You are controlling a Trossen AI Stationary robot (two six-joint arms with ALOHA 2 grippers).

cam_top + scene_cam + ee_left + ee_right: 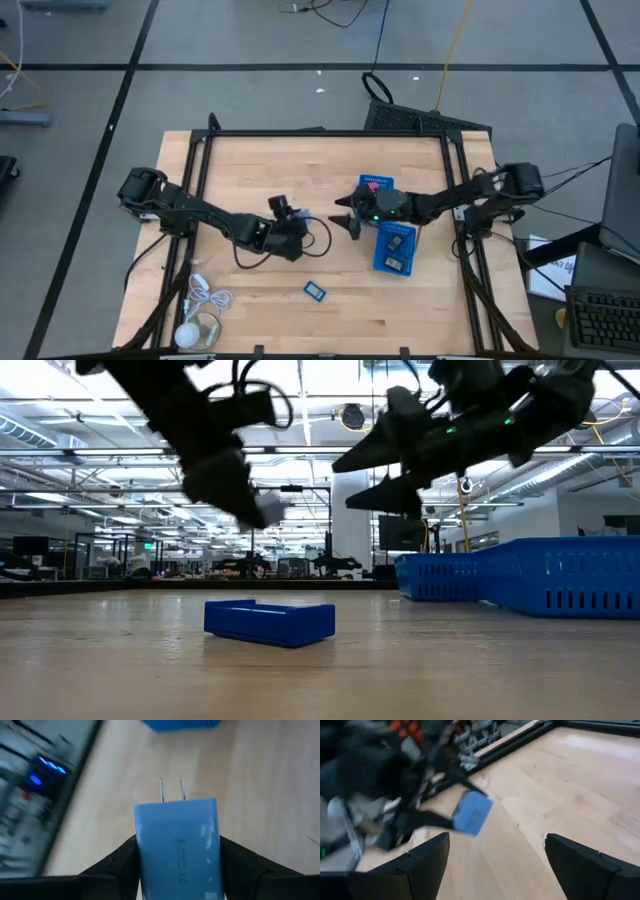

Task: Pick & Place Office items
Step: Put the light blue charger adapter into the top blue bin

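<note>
left gripper (177,865) clamping blue charger (177,847), right gripper (495,865) spread, probably mid-table

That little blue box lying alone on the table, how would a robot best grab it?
From straight above, pinching its two long sides. The small blue box lies flat and low on the wood, clear of the trays and cable, so fingers have room either side.

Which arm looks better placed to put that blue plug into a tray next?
Probably the left. Its gripper already holds the blue plug above the table, short of the trays. The right gripper hangs open and empty beside the trays.
</note>
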